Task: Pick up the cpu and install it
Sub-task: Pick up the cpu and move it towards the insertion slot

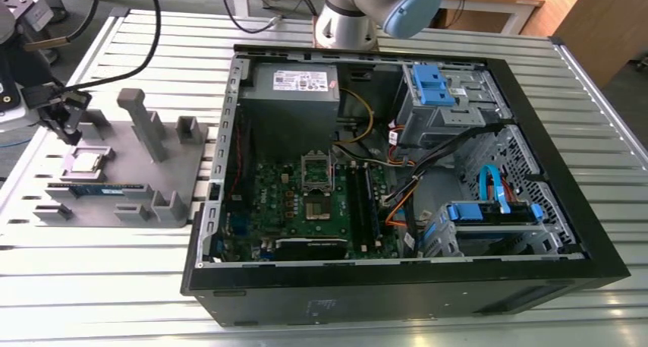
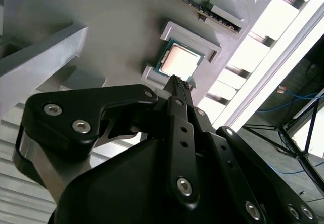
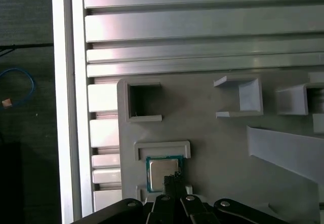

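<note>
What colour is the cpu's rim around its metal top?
The cpu has a teal-green rim, silvery top; clearest in the second wrist view.

cpu point(image 2: 178, 62) — silvery square, flat in holder point(image 2: 116, 26) recess.

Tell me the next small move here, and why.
Probably open the gripper before going any lower. In both wrist views its tips look pressed together, hovering over one edge of the cpu, which lies flat in its pocket in the grey holder. Shut like that, it likely could not straddle the chip.
</note>
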